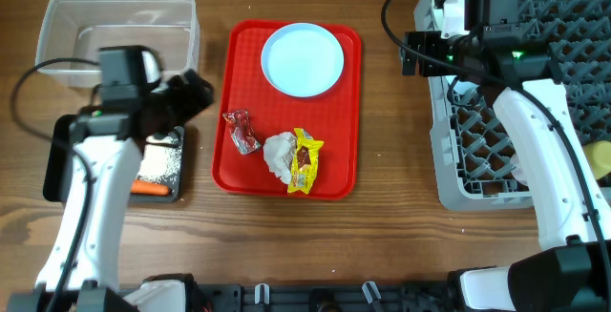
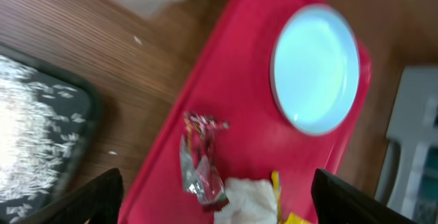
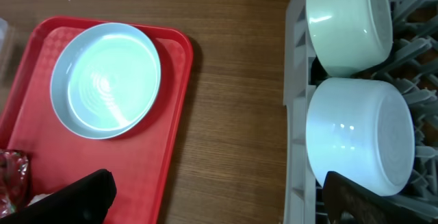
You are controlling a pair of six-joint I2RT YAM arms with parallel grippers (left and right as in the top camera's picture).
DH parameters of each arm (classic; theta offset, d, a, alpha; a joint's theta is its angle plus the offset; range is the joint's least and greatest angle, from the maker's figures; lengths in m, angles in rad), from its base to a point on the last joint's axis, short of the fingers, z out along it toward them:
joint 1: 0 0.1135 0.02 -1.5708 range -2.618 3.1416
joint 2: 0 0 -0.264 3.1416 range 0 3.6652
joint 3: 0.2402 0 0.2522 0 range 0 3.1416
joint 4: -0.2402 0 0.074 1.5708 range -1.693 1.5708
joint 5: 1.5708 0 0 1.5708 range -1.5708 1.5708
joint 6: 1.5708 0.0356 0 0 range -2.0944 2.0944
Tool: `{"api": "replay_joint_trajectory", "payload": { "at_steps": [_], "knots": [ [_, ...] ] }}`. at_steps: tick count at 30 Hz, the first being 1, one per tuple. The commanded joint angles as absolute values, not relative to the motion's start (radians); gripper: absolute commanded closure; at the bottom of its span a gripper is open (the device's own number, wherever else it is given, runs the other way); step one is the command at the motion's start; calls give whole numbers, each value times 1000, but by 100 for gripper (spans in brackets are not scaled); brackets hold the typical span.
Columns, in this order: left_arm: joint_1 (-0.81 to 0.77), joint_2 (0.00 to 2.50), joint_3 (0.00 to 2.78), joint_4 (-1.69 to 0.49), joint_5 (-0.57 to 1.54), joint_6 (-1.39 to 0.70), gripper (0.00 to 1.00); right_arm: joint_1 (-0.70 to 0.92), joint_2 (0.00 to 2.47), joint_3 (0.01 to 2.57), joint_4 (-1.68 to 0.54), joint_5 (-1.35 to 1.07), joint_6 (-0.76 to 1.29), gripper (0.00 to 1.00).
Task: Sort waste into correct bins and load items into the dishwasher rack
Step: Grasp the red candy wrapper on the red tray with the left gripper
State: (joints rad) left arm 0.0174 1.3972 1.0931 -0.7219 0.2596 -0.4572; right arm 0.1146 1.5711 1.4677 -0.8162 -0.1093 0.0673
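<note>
Both the left gripper [image 2: 215,183] and right gripper [image 3: 215,183] are hanging open, empty; at the left wrist frame's lower centre the red wrapper [image 2: 198,162] is crowding the tissue [image 2: 246,198], risking a double pinch.

The left arm [image 1: 91,190] and the right arm [image 1: 546,145] have smooth white shells on their long links and blocky black housings at the joints and wrists. A thin black cable [image 1: 59,62] loops from the left wrist, another black cable [image 1: 385,16] arcs beside the right, where a small green light [image 1: 516,55] glows. The left gripper [image 2: 215,183] and the right gripper [image 3: 217,186] each show two matte-black, wedge-shaped fingers [image 2: 89,200].
</note>
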Motion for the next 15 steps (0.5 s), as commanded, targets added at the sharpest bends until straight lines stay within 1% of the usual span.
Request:
{"api": "replay_joint_trajectory", "payload": {
  "at_steps": [1,2,3,4,7,9,10,12,13,14,15],
  "knots": [
    [-171,1537,1097,-702,162,-427,15,113,1573,1466,-827,-156,82,0],
    [-224,1592,1097,-686,125,-437,17,113,1573,1466,-832,-156,82,0],
    [-271,1653,1097,-675,68,-495,23,113,1573,1466,-838,-156,83,0],
    [-300,1709,1097,-672,7,-575,25,113,1573,1466,-842,-156,83,0],
    [-312,1807,1097,-658,-30,-728,31,113,1573,1466,-851,-157,82,0],
    [-311,1847,1097,-633,-36,-753,38,113,1573,1466,-851,-159,82,0],
    [-310,1853,1097,-635,-35,-758,47,113,1573,1466,-855,-159,82,0],
    [-310,1853,1097,-635,-35,-765,79,113,1573,1466,-859,-159,82,1],
    [-310,1853,1097,-635,-35,-765,92,113,1573,1466,-854,-159,82,0],
    [-310,1852,1097,-635,-35,-765,96,113,1573,1466,-851,-159,82,0],
    [-310,1852,1097,-635,-35,-764,96,113,1573,1466,-850,-159,82,0]
  ]
}}
